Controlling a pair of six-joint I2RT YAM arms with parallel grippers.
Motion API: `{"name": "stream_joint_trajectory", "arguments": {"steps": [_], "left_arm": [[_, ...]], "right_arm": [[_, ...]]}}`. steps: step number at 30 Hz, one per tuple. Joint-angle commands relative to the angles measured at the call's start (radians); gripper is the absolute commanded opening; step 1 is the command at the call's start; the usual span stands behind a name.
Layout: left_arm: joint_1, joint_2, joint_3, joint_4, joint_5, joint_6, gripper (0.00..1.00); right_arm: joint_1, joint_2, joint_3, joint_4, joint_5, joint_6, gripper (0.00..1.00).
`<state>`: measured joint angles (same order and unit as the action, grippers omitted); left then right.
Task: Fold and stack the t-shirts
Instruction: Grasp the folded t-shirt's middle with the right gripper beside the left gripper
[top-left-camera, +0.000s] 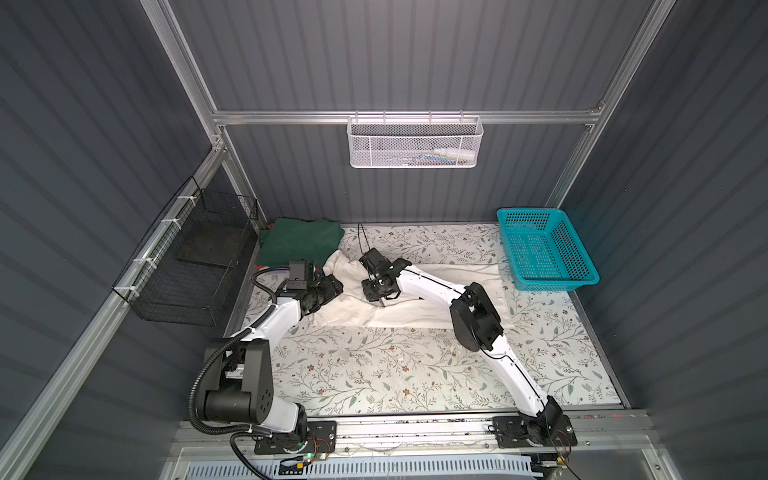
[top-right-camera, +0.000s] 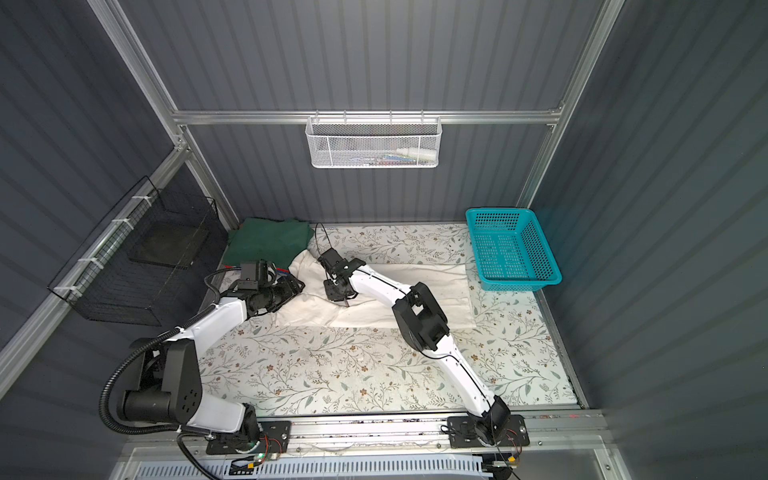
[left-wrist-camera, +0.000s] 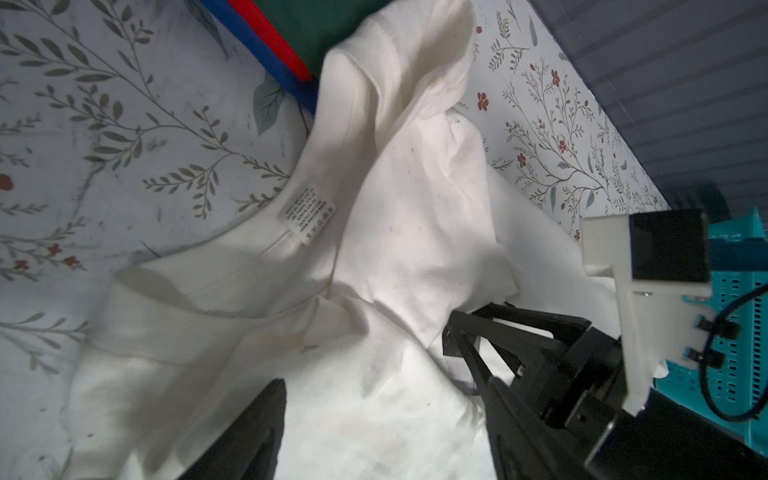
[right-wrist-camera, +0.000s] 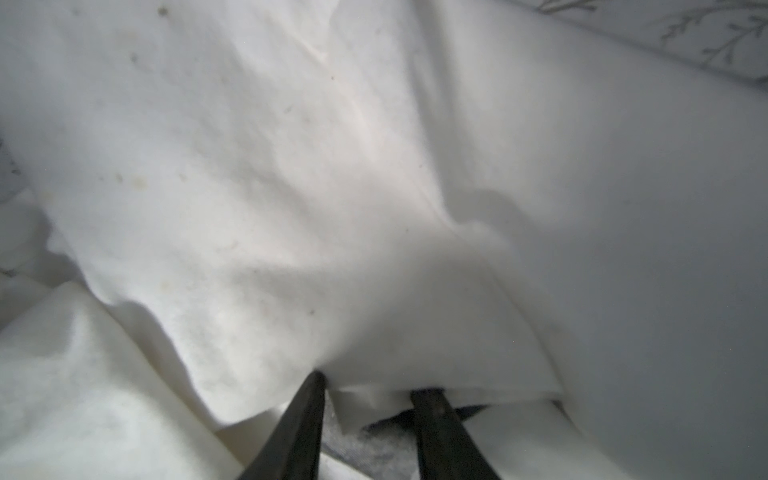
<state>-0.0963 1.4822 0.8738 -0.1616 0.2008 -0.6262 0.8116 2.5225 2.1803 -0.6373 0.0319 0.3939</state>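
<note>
Midway across the floral counter (top-left-camera: 374, 374) the white t-shirt (top-left-camera: 407, 313) lies spread, rumpled at its left end. The left end effector (top-left-camera: 336, 287) hangs released over that end; the right end effector (right-wrist-camera: 370, 384) stands part-open astride a fold. Far left, the folded green t-shirt (top-left-camera: 299, 241) tops a blue-and-red t-shirt (left-wrist-camera: 270, 37); far right, a teal basket (top-left-camera: 552, 284)

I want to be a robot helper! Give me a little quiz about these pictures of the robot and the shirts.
1. What colour is the folded t-shirt in the far left corner?
2. True or false: the teal basket holds a shirt.
3. The right gripper reaches onto: A folded t-shirt, B teal basket, C white t-shirt.
Key: 1 dark green; 2 false; 3 C.
</note>
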Motion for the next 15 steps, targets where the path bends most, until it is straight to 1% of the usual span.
{"name": "stream_joint_trajectory", "arguments": {"steps": [1,5,7,11,13,15], "left_arm": [[0.006,0.016,-0.009,0.013,0.019,-0.014,0.76],[0.006,0.036,0.010,0.014,0.023,-0.014,0.76],[0.006,0.044,0.017,0.018,0.029,-0.016,0.75],[0.006,0.053,0.024,0.021,0.033,-0.021,0.75],[0.006,0.054,0.028,0.022,0.031,-0.020,0.75],[0.006,0.062,0.032,0.022,0.028,-0.019,0.75]], "right_arm": [[-0.003,0.003,-0.018,-0.068,0.051,-0.015,0.39],[-0.002,-0.011,-0.034,-0.061,0.054,-0.018,0.38],[-0.002,-0.008,-0.032,-0.058,0.051,-0.020,0.35],[0.001,-0.005,-0.030,-0.059,0.052,-0.023,0.32],[0.005,-0.005,-0.035,-0.057,0.050,-0.030,0.28],[0.006,-0.005,-0.037,-0.052,0.050,-0.034,0.21]]}}
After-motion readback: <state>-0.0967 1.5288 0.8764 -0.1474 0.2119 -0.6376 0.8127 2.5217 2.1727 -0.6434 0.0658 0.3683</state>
